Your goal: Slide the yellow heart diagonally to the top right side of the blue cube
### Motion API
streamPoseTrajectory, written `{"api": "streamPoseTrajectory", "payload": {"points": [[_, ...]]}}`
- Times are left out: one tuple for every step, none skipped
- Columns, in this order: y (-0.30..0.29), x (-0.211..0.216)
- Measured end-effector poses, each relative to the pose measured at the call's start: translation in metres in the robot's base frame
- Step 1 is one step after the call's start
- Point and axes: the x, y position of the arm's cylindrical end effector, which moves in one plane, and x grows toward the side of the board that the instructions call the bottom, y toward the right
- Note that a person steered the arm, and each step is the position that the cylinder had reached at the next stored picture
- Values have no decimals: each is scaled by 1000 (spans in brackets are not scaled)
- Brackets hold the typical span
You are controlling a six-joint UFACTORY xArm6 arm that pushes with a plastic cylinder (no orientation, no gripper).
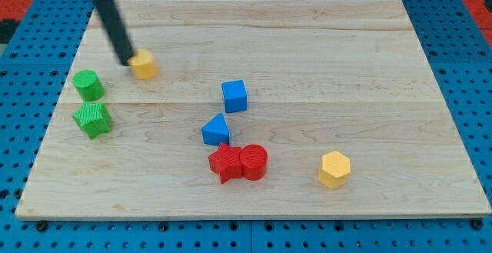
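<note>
The yellow heart (144,64) lies at the view's upper left on the wooden board (323,45). My tip (126,61) touches the heart's left side; the dark rod rises from it up and to the left. The blue cube (234,96) sits near the board's middle, to the right of and a little below the heart.
A blue triangular block (216,130) lies below the cube. A red star (226,163) and a red cylinder (254,161) touch each other below it. A green cylinder (88,84) and a green star (92,119) sit at the left. A yellow hexagon (334,168) sits at the lower right.
</note>
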Motion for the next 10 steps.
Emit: {"api": "streamPoseTrajectory", "payload": {"points": [[15, 14], [-15, 37], [52, 28], [114, 17], [116, 17], [102, 14], [78, 8], [48, -5], [112, -7], [165, 21]]}}
